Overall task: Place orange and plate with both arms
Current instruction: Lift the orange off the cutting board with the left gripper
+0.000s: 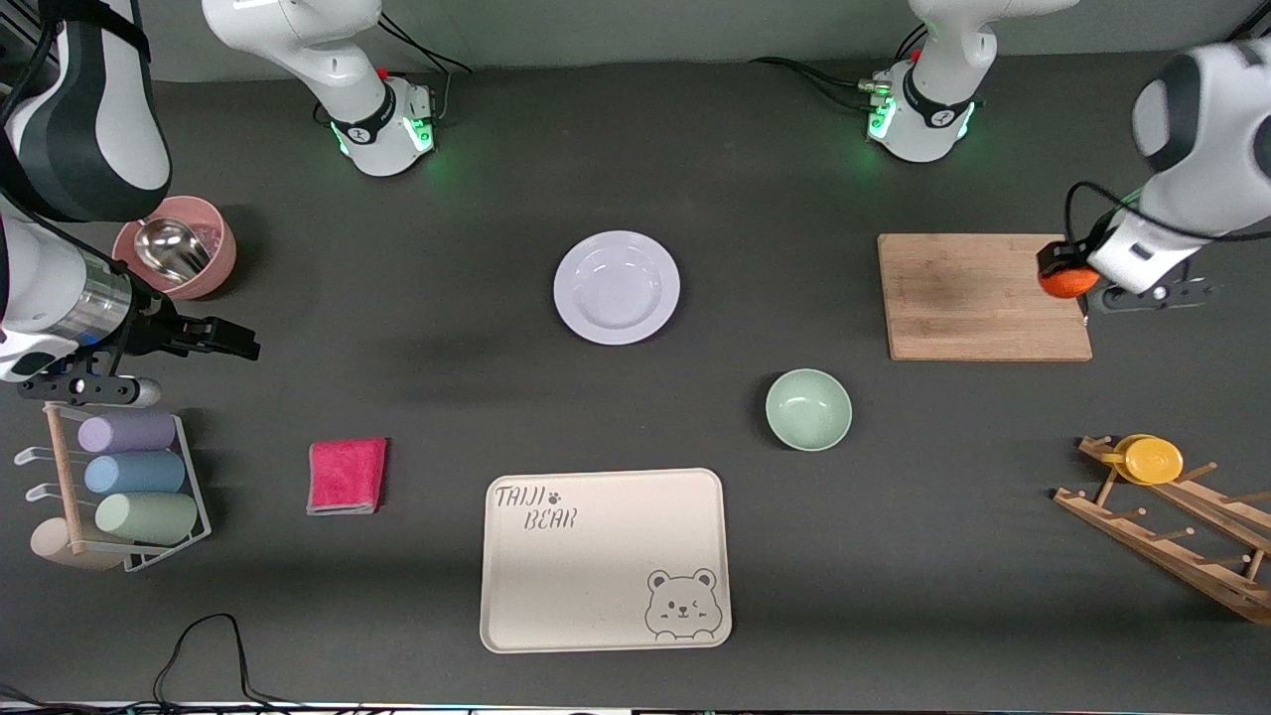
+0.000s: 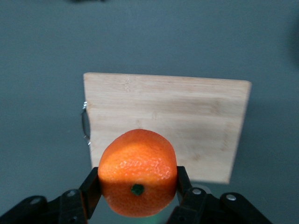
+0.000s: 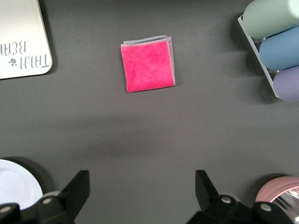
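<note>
My left gripper (image 1: 1064, 273) is shut on the orange (image 1: 1068, 282) and holds it in the air over the edge of the wooden cutting board (image 1: 983, 296) at the left arm's end of the table. In the left wrist view the orange (image 2: 138, 173) sits between the two fingers with its dark stem dimple showing, the board (image 2: 187, 116) below it. The pale lavender-white plate (image 1: 617, 287) lies on the table's middle, empty. My right gripper (image 1: 238, 343) is open and empty, up over bare table at the right arm's end; its view shows the plate's rim (image 3: 14, 184).
A mint-green bowl (image 1: 808, 408) and a cream bear tray (image 1: 606, 559) lie nearer the camera than the plate. A pink cloth (image 1: 347, 476), a rack of cups (image 1: 129, 487) and a pink bowl with a metal scoop (image 1: 176, 246) are at the right arm's end. A wooden rack with a yellow cup (image 1: 1152, 461) stands at the left arm's end.
</note>
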Motion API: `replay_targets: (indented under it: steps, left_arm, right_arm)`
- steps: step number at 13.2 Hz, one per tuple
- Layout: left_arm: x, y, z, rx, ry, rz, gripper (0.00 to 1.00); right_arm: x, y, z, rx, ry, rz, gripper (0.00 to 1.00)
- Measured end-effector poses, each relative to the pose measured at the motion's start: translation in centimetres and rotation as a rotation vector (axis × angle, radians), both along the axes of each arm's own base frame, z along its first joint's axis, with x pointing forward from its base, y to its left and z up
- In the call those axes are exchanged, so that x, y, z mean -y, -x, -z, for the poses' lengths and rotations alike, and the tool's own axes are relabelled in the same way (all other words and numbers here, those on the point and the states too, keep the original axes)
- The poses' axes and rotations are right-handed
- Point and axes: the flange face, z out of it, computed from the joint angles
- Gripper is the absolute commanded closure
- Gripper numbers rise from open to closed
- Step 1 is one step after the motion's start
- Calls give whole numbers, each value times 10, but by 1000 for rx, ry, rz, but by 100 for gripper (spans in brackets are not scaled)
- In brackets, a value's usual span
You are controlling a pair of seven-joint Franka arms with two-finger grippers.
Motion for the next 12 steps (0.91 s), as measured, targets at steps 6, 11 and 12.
replay_targets:
  steps: [6, 11, 12]
  left_arm:
    - [39, -45, -147, 16, 20, 34, 100]
    - [107, -75, -138, -12, 40, 0, 100]
    - [132, -73, -135, -16, 47, -43, 100]
  right_arm:
    - [0, -1, 1, 13, 0, 1, 0]
    - [1, -3, 8, 37, 1, 2, 0]
    - [1, -4, 8, 40, 1, 3, 0]
